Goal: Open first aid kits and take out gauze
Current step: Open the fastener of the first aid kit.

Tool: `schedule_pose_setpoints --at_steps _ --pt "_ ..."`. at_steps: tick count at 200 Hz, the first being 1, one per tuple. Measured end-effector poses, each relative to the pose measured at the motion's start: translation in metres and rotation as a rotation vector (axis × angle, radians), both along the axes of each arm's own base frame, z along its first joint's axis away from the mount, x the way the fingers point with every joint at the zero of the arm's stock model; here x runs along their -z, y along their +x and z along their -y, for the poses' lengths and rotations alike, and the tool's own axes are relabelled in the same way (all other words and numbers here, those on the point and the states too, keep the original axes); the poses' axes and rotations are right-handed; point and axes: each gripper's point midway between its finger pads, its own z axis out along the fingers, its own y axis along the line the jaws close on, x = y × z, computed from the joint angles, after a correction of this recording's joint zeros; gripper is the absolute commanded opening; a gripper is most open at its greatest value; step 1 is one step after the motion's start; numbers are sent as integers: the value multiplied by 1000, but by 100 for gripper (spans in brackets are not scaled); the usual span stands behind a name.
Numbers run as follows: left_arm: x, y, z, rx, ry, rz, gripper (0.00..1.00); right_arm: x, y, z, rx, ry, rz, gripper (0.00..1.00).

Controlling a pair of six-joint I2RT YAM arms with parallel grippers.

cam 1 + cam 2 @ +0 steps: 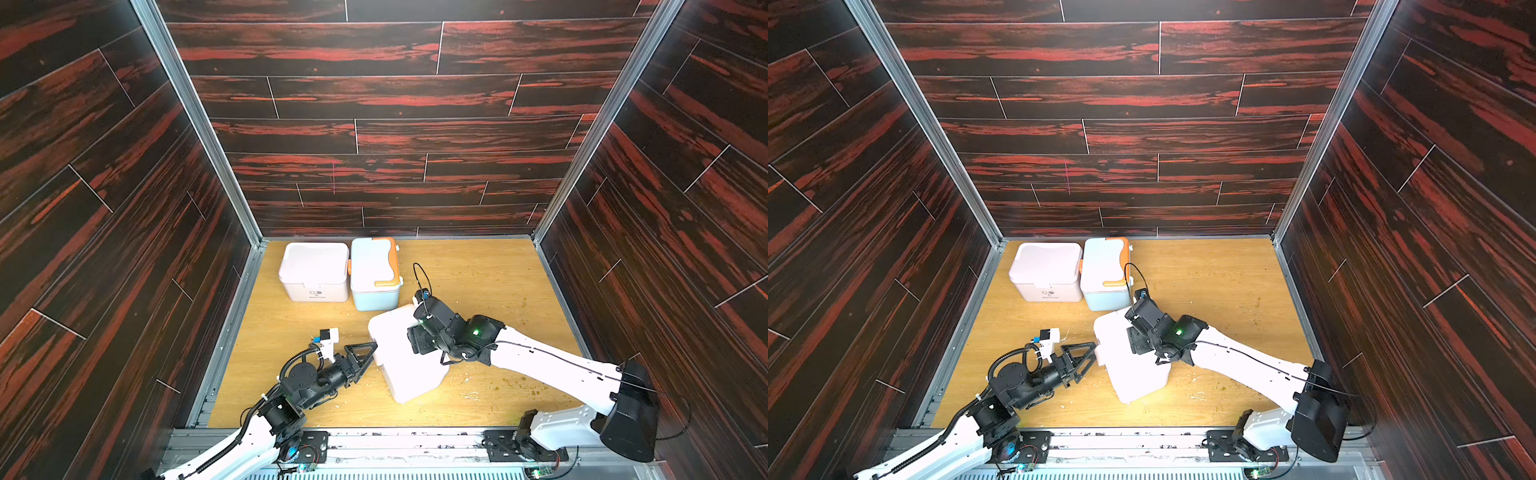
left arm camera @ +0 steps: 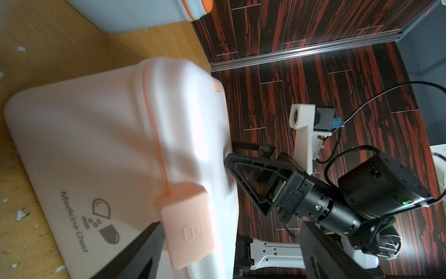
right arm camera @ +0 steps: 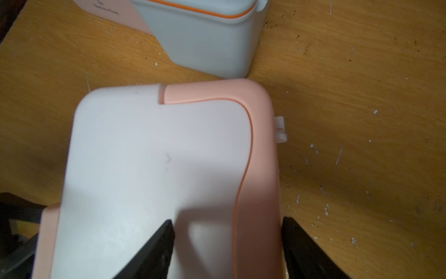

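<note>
Three first aid kits [image 1: 314, 270] on counter [image 1: 478, 270], left gripper [image 1: 371, 355] released at nearest latch [image 2: 185, 227], right gripper [image 3: 226, 221] released astride lid [image 3: 144, 157].

Matt plastic kit [image 1: 409, 370], scuffed wood tbl [image 1: 478, 270]

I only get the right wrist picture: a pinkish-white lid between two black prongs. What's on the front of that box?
Observer: In the left wrist view a pink latch lies flat against the front of that first aid kit, next to the printed words "Medicine Chest".
Visitor: Is the other arm doing anything?
Observer: In both top views the left gripper stands open right at the kit's latch side.
Visitor: And the pale blue box behind, what's on top of it?
Observer: An orange handle lies folded flat on the blue kit, whose lid is down.
</note>
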Motion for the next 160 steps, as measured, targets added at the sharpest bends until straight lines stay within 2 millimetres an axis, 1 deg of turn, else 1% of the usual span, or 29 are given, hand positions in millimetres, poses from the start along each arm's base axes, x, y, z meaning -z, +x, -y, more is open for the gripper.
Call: schedule_pose_setpoints --at_steps 16,34,52,65,87,102,120,142,153,160 --pt "2 1 -7 -35 10 -9 97 -2 0 0 -1 -1 0 81" --pt "13 1 -17 -79 54 -40 98 -5 -2 3 -2 -9 -5 90" --pt "22 -1 -29 -119 115 -76 99 -8 -8 12 -7 -29 -14 95" --pt "22 -4 -36 -137 150 -88 99 -13 -14 21 -10 -32 -16 99" --pt "16 -9 -44 -146 204 -95 99 -28 -22 31 -16 19 10 99" --pt "14 -10 -46 -141 240 -95 98 -36 -27 37 -20 68 33 99" --pt "14 -9 -45 -131 310 -108 97 -39 -31 40 -26 117 47 99" --pt "16 -1 -37 -109 417 -136 94 -35 -31 40 -33 139 51 99" --pt "15 5 -32 -95 471 -150 89 -31 -31 40 -33 140 53 99" --pt "16 9 -27 -82 503 -161 88 -29 -30 42 -30 139 55 99"
